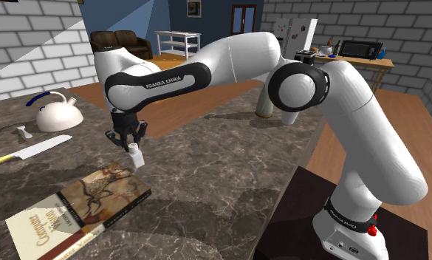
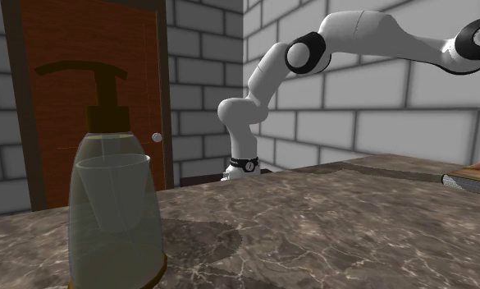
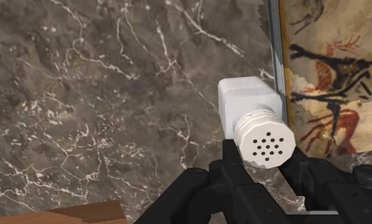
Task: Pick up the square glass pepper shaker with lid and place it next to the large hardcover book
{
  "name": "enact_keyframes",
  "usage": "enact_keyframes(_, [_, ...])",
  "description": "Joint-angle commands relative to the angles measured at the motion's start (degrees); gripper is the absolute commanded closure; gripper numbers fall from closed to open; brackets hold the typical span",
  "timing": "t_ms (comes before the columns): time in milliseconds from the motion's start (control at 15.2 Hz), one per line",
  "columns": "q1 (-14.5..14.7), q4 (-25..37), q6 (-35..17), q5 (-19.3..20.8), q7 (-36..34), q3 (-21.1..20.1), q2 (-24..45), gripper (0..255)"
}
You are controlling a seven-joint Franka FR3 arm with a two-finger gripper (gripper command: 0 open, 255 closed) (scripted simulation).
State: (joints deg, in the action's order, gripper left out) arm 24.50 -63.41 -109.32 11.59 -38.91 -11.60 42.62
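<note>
Wrist view: a white square pepper shaker point(image 3: 251, 105) with a round perforated lid is seen clasped at that lid between the fingers of the all-black gripper point(image 3: 265, 160), just beside the edge of a large hardcover book point(image 3: 324, 95) with a painted cover. In the shoulder view, the pepper shaker point(image 1: 136, 155) is shown upright under the gripper point(image 1: 128, 145), by a corner of the book point(image 1: 81, 210), over a dark marbled countertop point(image 1: 207, 170); whether it rests on that surface cannot be told.

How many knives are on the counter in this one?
1. The knife lies at the shoulder view's left, between the white kettle and the book; others could be hidden behind the arm.
</note>
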Motion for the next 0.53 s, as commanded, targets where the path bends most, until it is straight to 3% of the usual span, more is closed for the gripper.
enact_keyframes(0, [-0.16, -1.32, -1.38, 0.06, -0.08, 0.04, 0.05, 255])
enact_keyframes(462, [-0.2, -1.9, -2.1, 0.12, -0.16, 0.07, 0.2, 255])
